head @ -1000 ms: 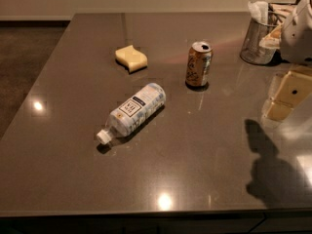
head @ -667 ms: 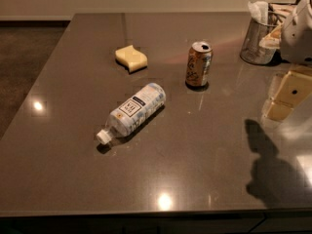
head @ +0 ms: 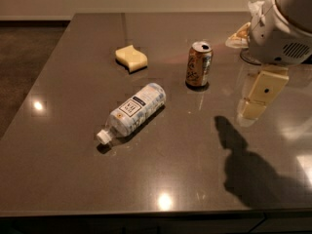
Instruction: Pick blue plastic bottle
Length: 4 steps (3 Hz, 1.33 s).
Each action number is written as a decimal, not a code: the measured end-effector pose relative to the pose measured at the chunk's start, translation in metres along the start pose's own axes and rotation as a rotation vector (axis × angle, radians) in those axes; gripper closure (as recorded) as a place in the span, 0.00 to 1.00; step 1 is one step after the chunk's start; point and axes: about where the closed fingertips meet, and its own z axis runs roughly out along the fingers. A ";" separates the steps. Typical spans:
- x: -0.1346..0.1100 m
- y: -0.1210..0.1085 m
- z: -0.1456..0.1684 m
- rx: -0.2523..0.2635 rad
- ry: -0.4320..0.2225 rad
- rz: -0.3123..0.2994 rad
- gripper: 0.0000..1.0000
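The blue plastic bottle (head: 134,111) lies on its side on the dark grey table (head: 73,179), left of centre. Its white cap points toward the front left. Its pale label carries a dark square logo. My gripper (head: 254,108) hangs above the table at the right, under the white arm housing (head: 280,30). It is well to the right of the bottle and apart from it, holding nothing that I can see. Its shadow falls on the table in front of it.
A gold-orange drink can (head: 198,65) stands upright between the bottle and my gripper. A yellow sponge (head: 130,58) lies at the back left. A container (head: 242,35) is partly hidden behind the arm at the back right. The table's left edge drops to the floor.
My arm and gripper have moved left and further into view, closer to the can. The bottle, can and sponge have not moved.
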 end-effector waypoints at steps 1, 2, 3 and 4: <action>-0.044 0.006 0.022 -0.049 -0.069 -0.165 0.00; -0.088 0.014 0.056 -0.115 -0.085 -0.346 0.00; -0.122 0.018 0.090 -0.175 -0.065 -0.482 0.00; -0.147 0.018 0.122 -0.211 -0.031 -0.580 0.00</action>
